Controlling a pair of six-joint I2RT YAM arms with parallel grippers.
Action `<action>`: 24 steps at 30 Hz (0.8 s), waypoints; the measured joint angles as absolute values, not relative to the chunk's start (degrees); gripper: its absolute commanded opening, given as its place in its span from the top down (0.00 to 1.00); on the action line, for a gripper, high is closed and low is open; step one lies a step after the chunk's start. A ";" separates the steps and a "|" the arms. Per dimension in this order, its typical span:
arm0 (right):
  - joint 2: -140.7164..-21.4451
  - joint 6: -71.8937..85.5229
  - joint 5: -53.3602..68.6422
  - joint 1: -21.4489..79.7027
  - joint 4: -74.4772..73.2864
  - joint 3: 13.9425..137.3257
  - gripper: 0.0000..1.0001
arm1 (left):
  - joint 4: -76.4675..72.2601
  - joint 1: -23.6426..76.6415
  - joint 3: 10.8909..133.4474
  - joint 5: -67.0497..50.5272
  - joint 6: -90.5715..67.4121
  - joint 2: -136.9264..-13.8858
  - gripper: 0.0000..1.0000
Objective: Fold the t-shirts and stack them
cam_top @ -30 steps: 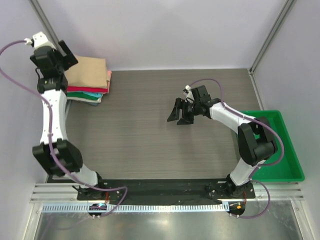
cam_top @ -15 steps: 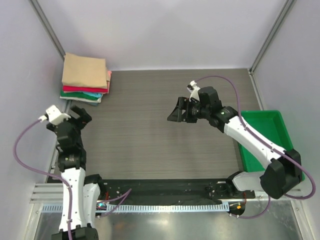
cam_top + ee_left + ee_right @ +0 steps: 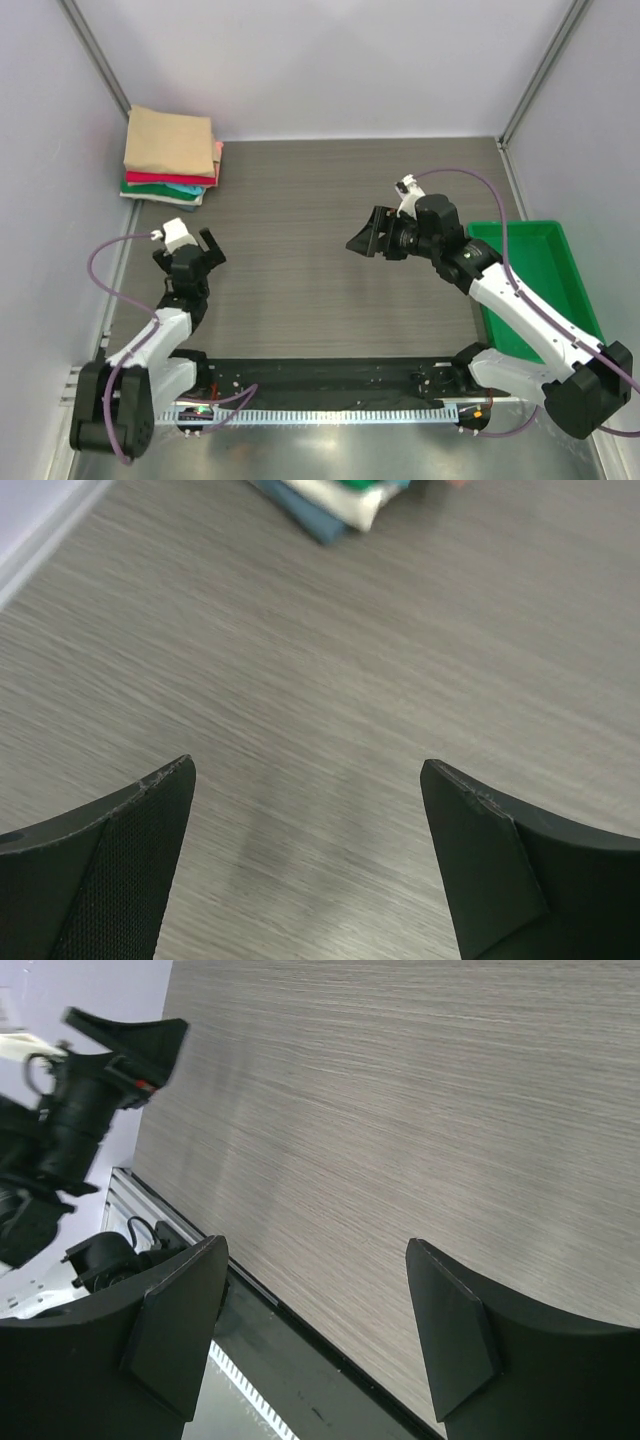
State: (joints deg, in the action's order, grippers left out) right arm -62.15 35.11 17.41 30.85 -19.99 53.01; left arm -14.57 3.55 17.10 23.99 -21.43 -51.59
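Note:
A stack of folded t-shirts (image 3: 172, 155) lies in the far left corner of the table, a tan one on top, pink-red, salmon, teal and green edges below. Its lower corner (image 3: 330, 502) shows at the top of the left wrist view. My left gripper (image 3: 190, 255) is open and empty, low over the table near the left edge, well in front of the stack. In its wrist view the left gripper (image 3: 308, 780) frames only bare table. My right gripper (image 3: 368, 238) is open and empty above the table's middle, and in its own view the right gripper (image 3: 315, 1260) holds nothing.
A green plastic tray (image 3: 560, 290) stands at the right edge of the table. Grey walls close the left, back and right. The black base rail (image 3: 330, 375) runs along the near edge. The left arm (image 3: 80, 1100) shows in the right wrist view.
The left arm has drawn back from the shirt stack toward its base and dropped low. The right arm has risen, its gripper still open.

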 measured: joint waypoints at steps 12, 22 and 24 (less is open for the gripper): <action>-56.64 36.16 15.03 31.03 -19.79 50.74 0.20 | -50.26 6.02 13.28 23.59 -10.76 -80.05 0.06; -58.11 35.83 10.76 31.14 -19.92 50.74 0.19 | -57.65 5.48 14.85 20.97 -8.27 -86.35 0.00; -59.18 35.57 8.43 31.14 -20.14 50.89 0.18 | -57.89 5.48 14.87 20.91 -8.27 -86.35 0.00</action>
